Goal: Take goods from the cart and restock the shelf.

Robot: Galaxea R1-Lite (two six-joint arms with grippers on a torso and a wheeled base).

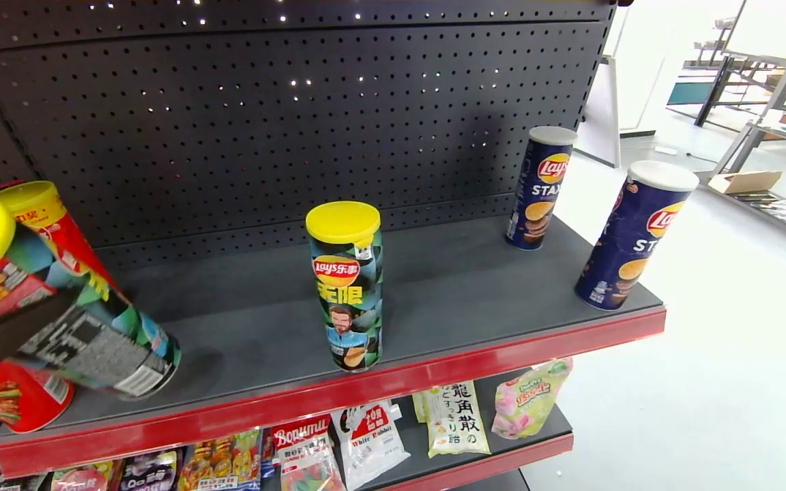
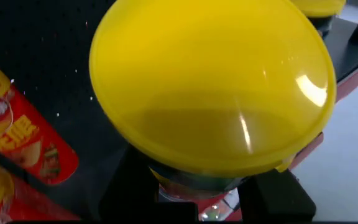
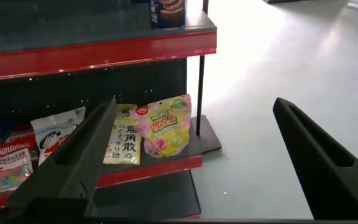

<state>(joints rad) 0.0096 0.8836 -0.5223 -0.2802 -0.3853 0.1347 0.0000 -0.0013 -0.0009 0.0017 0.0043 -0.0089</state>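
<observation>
My left gripper [image 1: 4,337] is shut on a yellow-lidded chip can [image 1: 93,327], which it holds tilted over the left end of the grey shelf board [image 1: 447,286]. The can's base is low, close to the board. Seen from the left wrist, its yellow lid [image 2: 216,87] is close up, with dark fingers [image 2: 129,193] on either side of the body below. A matching yellow-lidded can [image 1: 346,286] stands upright near the front edge at mid-shelf. My right gripper [image 3: 197,162] is open and holds nothing, down by the lower shelf.
Two navy cans [image 1: 540,187] [image 1: 635,235] stand at the shelf's right end. Red cans [image 1: 21,399] [image 2: 23,137] crowd the far left, behind the held can. Snack bags [image 3: 163,127] lie on the lower shelf. A pegboard back wall [image 1: 297,116] closes the rear. Open floor lies to the right.
</observation>
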